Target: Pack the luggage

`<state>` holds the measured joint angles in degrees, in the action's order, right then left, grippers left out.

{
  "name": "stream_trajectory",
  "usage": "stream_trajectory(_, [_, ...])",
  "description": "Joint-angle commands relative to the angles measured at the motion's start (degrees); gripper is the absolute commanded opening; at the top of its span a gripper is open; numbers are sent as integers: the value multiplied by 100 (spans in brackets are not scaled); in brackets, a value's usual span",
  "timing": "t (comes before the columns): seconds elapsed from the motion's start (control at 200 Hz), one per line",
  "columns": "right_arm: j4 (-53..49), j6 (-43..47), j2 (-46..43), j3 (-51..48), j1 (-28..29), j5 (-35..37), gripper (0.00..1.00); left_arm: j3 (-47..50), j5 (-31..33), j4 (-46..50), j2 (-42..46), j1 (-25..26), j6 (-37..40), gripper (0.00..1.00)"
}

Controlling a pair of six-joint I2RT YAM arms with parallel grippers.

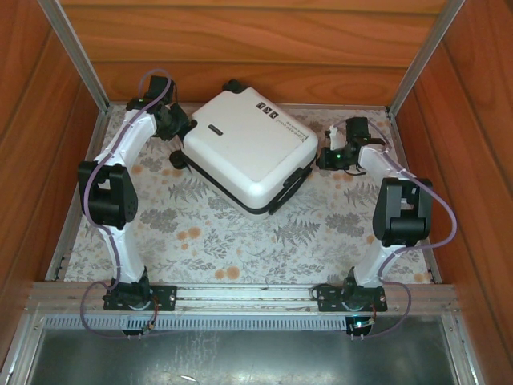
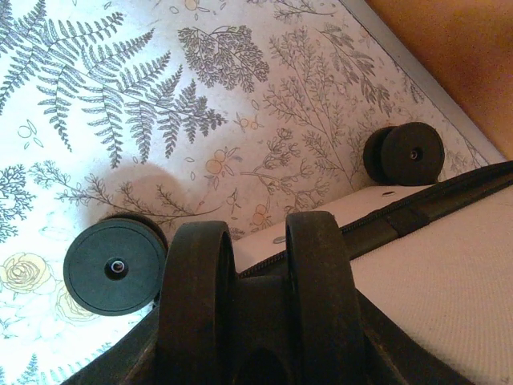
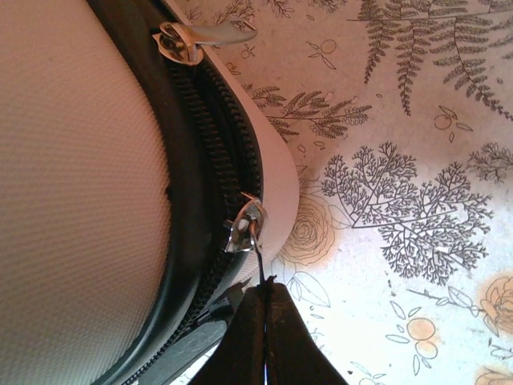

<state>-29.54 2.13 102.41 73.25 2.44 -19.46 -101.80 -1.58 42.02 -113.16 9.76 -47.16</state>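
Note:
The luggage (image 1: 240, 148) lies closed and flat on the floral table, turned at an angle, its white shell up. My left gripper (image 1: 178, 128) is at its far left corner. In the left wrist view it (image 2: 260, 341) is closed round a black twin wheel (image 2: 256, 289) of the luggage, beside the white shell (image 2: 449, 273). My right gripper (image 1: 325, 154) is at the luggage's right corner. In the right wrist view it (image 3: 264, 297) is shut on the thin pull of a silver zipper slider (image 3: 243, 226) on the black zip along the shell (image 3: 80, 184).
A second silver slider (image 3: 183, 40) sits further along the zip. Two more black wheels (image 2: 116, 269) (image 2: 405, 152) are on the luggage's left end. Wooden walls (image 1: 240, 48) and metal posts enclose the table; open floral surface (image 1: 240, 249) lies in front of the luggage.

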Motion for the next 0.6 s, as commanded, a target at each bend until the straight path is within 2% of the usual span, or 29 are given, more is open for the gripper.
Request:
stream_trajectory(0.0, [555,497,165,123,-317,652,3,477,765,839,-796,-62,1655,0])
stream_trajectory(0.055, [583,580,165,143,-315,808,11,460,760,836,-791,-64,1678,0])
stream_trajectory(0.13, [379,639,183,278,-319,997,33,466,797,834,-703,-55,1731,0])
stream_trajectory(0.2, [97,607,190,425,-318,1058,42,507,991,834,-492,-53,1763,1])
stream_trajectory(0.23, [-25,549,182,496,-319,1059,45,546,1078,834,-359,-53,1778,11])
stream_trajectory(0.295, [-263,403,141,624,-316,1066,46,660,1333,806,12,-49,1810,41])
stream_trajectory(0.335, [-377,273,113,700,-316,1042,46,715,1529,791,267,-52,1832,55])
stream_trajectory(0.435, [-651,-59,95,980,-316,551,43,902,1990,776,957,-53,1950,73])
stream_trajectory(0.495, [-673,-316,71,1081,-286,254,40,1056,2174,774,1364,-61,2016,78])
stream_trajectory(0.505, [-662,-360,65,1091,-281,207,39,1085,2205,777,1439,-62,2026,82])
stream_trajectory(0.515, [-657,-397,61,1087,-273,160,39,1123,2237,785,1497,-62,2030,93])
stream_trajectory(0.525, [-651,-430,53,1093,-258,116,38,1148,2251,784,1571,-60,2034,98])
stream_trajectory(0.595, [-576,-594,29,1102,-147,-141,37,1492,2400,797,2038,-69,2005,100])
